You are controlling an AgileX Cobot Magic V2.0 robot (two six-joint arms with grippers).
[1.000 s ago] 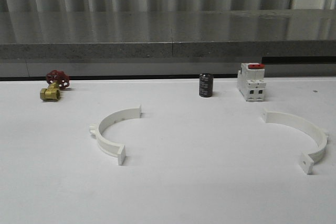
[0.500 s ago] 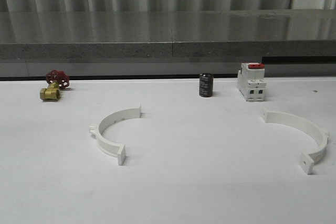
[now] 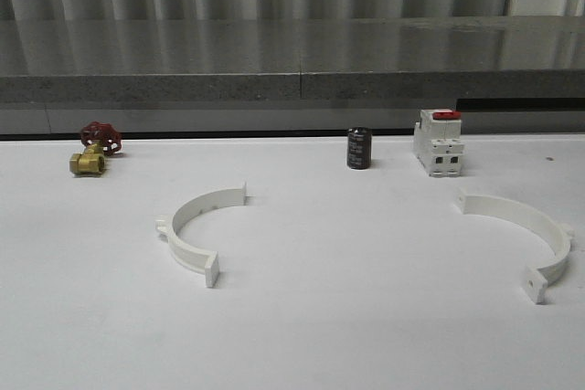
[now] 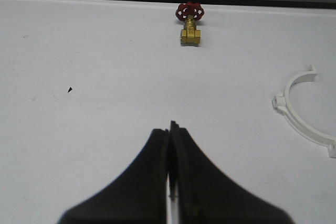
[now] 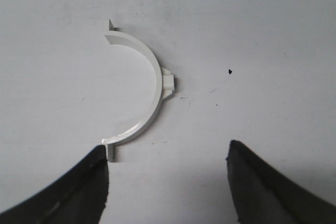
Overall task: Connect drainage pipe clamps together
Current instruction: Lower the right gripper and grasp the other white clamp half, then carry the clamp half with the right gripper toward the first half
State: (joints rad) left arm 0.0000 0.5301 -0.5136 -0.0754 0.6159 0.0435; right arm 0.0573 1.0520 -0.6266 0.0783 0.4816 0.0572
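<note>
- The left tool has two matte black fingers, broad at the base, curving smoothly and narrowing toward thin tips.
- The right tool has matching black fingers, curved, plain, unmarked.

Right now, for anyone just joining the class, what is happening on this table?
Nothing is being held yet. Two white pipe clamp halves lie apart on the white table: the left clamp half and the right clamp half, not joined. The right pincer hangs open above the right half, seemingly lined up to grasp it. The left pincer is shut and empty, off to the side of the left half. A brass valve, a dark cylinder and a switch stand further back.
</note>
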